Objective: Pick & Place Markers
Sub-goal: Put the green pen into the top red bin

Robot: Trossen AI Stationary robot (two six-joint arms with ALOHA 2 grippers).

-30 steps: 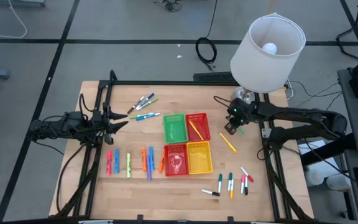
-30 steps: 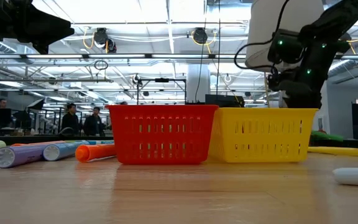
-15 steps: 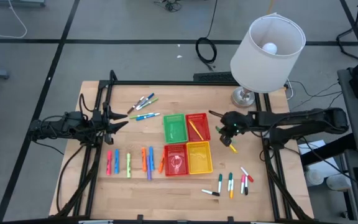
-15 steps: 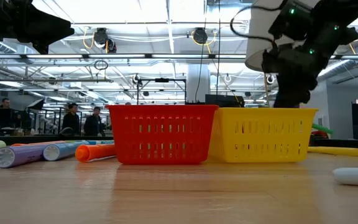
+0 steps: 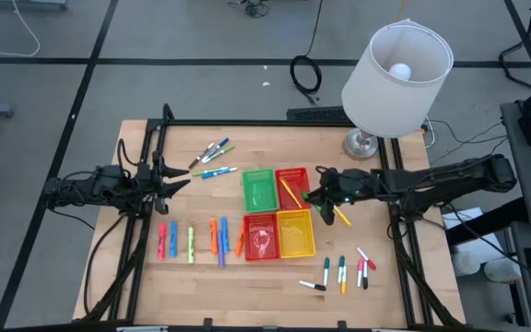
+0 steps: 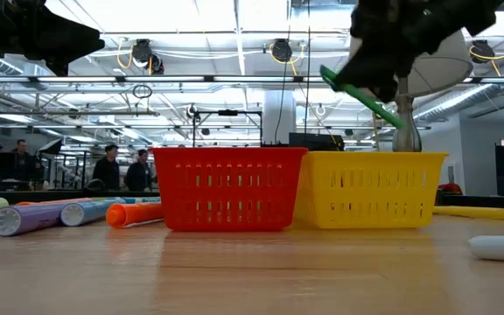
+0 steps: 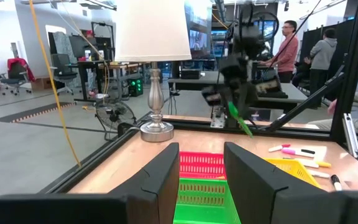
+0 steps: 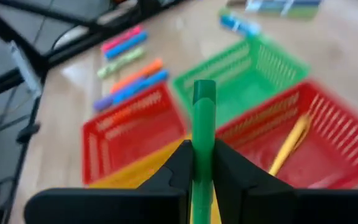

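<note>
The right gripper [image 5: 319,196] is clamped on a green marker [image 8: 202,134] and hangs in the air just beside the outer edges of the red basket [image 5: 294,188] and yellow basket [image 5: 295,233], seemingly over the gap between them. A yellow marker [image 5: 340,214] lies on bare table right beside it. The left gripper [image 5: 175,177] waits with fingers apart near the table's left edge, well clear of the marker rows.

Both arms are dark, nearly black, built of slim tube-like links joined by thicker rounded joints. The right arm [image 5: 413,180] shows small green lights just behind its jaws. The left arm [image 5: 100,187] ends in two broad, flat matte-black fingers [image 7: 160,180], with black cabling running back behind the jaws.
</note>
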